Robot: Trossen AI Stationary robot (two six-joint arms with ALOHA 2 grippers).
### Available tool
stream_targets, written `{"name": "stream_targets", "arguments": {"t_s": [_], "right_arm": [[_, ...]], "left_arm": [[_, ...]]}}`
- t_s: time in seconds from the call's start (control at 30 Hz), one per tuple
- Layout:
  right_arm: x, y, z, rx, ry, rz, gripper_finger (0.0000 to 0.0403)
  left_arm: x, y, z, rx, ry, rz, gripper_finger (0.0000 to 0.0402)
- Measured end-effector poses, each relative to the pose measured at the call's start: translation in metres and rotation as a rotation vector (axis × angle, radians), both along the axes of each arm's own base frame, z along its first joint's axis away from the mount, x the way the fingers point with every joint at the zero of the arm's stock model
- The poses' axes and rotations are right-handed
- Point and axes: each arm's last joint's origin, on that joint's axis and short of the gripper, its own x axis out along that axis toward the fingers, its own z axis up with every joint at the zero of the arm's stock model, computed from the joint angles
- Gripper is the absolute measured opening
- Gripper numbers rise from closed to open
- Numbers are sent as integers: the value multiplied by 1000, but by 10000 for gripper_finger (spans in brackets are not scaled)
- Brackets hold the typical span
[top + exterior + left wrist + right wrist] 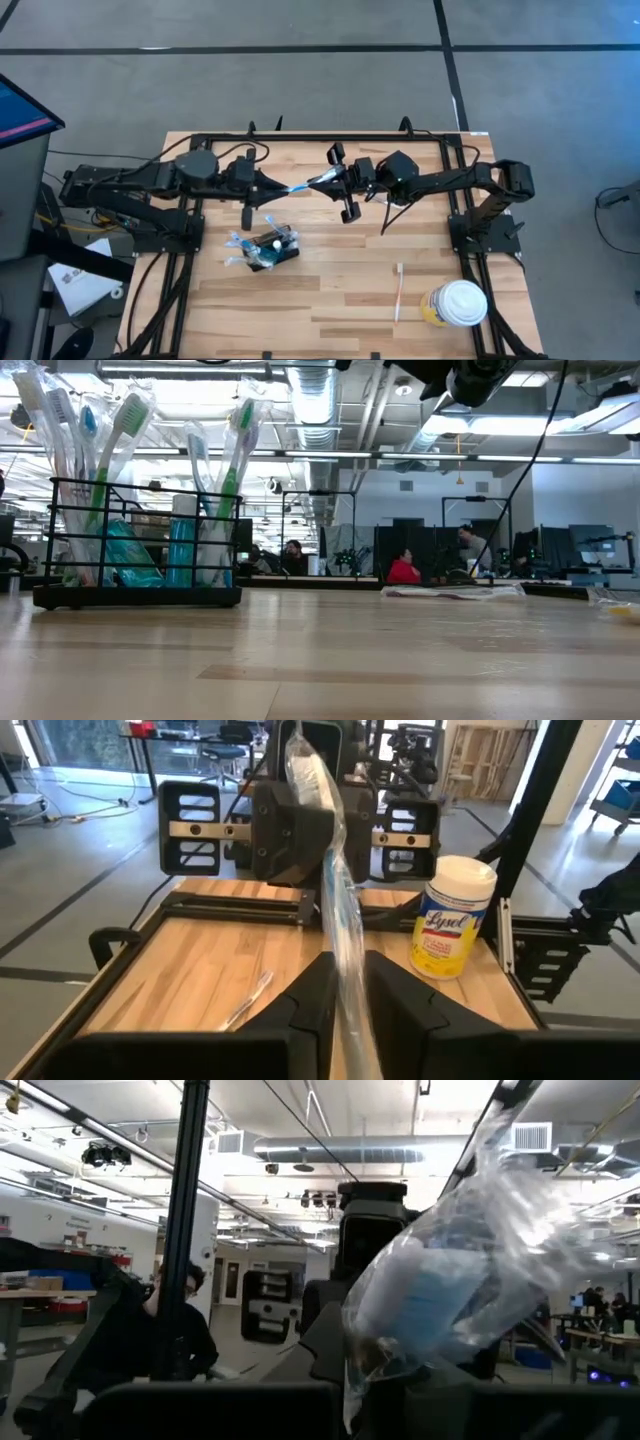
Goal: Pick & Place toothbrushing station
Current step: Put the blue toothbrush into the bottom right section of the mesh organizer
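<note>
From above, the two arms meet over the far middle of the wooden table [330, 290]. The left gripper [283, 190] and the right gripper [325, 180] face each other, both closed on a plastic-wrapped toothbrush [305, 186] stretched between them, held above the table. The toothbrushing station [272, 249], a small black wire holder filled with wrapped toothbrushes, stands on the table nearer the front, below the left gripper and apart from it. A loose toothbrush [398, 292] lies flat toward the right front, just beside a yellow canister with a white lid [456, 304] in the right front corner.

At table height, the toothbrushing station [137, 545] stands upright on the left, toothbrushes rising out of it. People sit at desks in the room behind.

In the left wrist view, the left gripper's fingers [310, 1005] pinch the wrapped toothbrush [335, 915], which runs forward to the right gripper [300, 830] facing it. The Lysol wipes canister [452, 918] stands on the table beyond, and the loose toothbrush [245, 1002] lies on the wood.

In the right wrist view, the crinkled plastic wrapper of the toothbrush [450, 1290] fills the foreground, held in the right gripper; a person stands behind a black post.
</note>
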Motion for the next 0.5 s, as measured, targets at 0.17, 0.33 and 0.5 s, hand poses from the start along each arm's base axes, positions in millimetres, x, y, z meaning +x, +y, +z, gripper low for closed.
{"name": "stream_targets", "arguments": {"t_s": [0.17,0.33,0.5], "right_arm": [[2,-1,-4,5,42,-3,5],[5,-2,-12,6,130,-13,5],[7,-4,-18,14,196,-19,5]], "left_arm": [[-5,-1,-1,1,25,-8,53],[-11,-4,3,-1,8,-27,52],[-18,-8,5,-1,8,-51,52]]}}
